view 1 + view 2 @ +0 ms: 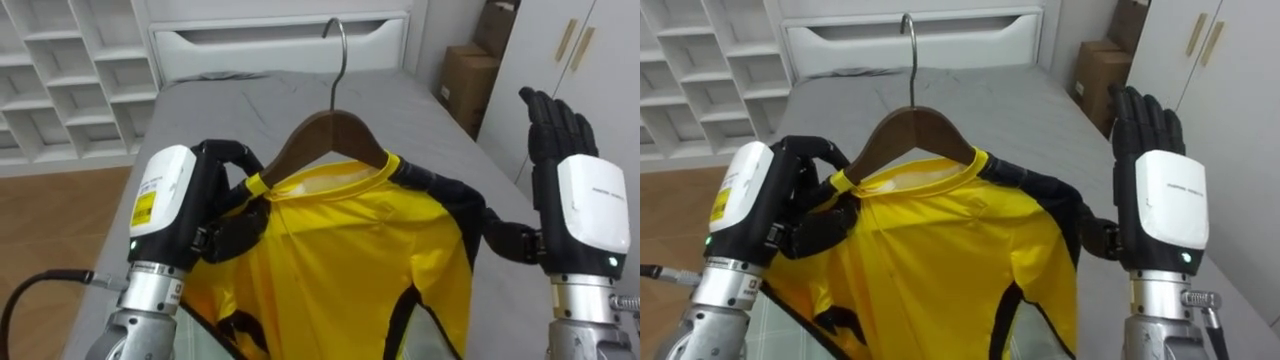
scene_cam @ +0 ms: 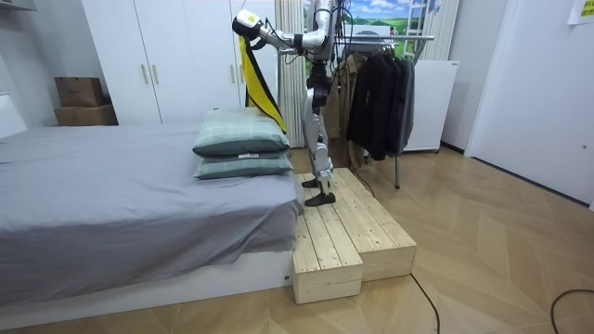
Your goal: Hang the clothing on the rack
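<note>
A yellow shirt with black sleeves and side panels (image 1: pixel 340 250) hangs on a brown wooden hanger (image 1: pixel 325 135) with a metal hook (image 1: pixel 338 55). My left hand (image 1: pixel 215 190) is curled round the hanger's left shoulder and the shirt's collar, holding it up in front of me. My right hand (image 1: pixel 560 130) stands upright to the right of the shirt, fingers straight, with its thumb reaching out to the black right sleeve (image 1: pixel 505 240). In the room view I stand on a wooden platform (image 2: pixel 348 232) at the foot of the bed, arms raised with the shirt (image 2: pixel 255 79).
A grey bed (image 1: pixel 250 100) with a white headboard (image 1: pixel 280 40) stretches ahead. White shelves (image 1: pixel 70 70) stand to the left, cardboard boxes (image 1: pixel 470 85) and a wardrobe to the right. A clothes rack with dark garments (image 2: pixel 380 88) stands behind me; two pillows (image 2: pixel 241 144) lie on the bed.
</note>
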{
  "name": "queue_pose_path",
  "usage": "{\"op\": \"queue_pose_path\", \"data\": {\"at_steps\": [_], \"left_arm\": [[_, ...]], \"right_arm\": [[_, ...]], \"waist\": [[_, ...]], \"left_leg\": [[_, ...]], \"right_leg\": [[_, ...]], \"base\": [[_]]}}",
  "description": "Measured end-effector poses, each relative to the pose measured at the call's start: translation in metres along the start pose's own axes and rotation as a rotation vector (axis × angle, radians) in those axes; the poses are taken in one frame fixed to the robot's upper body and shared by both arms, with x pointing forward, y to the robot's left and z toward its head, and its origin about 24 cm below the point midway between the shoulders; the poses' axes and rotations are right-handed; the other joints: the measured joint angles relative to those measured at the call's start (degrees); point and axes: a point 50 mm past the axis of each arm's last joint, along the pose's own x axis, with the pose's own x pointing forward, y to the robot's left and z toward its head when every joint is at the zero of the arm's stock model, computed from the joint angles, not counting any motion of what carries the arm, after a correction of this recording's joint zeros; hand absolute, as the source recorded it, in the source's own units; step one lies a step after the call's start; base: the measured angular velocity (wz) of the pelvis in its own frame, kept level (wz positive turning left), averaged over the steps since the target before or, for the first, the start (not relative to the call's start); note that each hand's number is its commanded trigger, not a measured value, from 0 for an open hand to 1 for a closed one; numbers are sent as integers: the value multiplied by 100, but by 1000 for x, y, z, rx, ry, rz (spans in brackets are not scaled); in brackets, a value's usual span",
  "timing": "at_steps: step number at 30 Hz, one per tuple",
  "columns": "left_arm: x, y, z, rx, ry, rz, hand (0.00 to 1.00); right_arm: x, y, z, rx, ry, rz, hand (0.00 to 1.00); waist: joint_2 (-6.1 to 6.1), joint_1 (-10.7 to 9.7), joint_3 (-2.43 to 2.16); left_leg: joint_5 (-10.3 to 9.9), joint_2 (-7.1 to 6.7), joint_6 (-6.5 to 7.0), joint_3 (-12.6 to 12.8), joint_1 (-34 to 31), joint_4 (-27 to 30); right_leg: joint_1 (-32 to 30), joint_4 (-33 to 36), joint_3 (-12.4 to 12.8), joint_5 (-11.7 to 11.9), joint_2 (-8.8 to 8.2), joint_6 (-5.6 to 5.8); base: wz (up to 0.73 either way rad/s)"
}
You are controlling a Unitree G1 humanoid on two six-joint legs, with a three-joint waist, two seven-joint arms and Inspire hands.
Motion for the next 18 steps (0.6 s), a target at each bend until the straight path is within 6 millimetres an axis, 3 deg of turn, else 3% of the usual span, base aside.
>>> {"op": "queue_pose_path", "data": {"at_steps": [18], "left_arm": [[0,0,2,14,-16,0,100]], "right_arm": [[5,-6,7,32,-47,6,0]], "waist": [[-89,18,-28]], "left_leg": [[1,-5,0,27,-37,-23]], "right_leg": [[-49,1,21,0,5,0]], "base": [[0]]}}
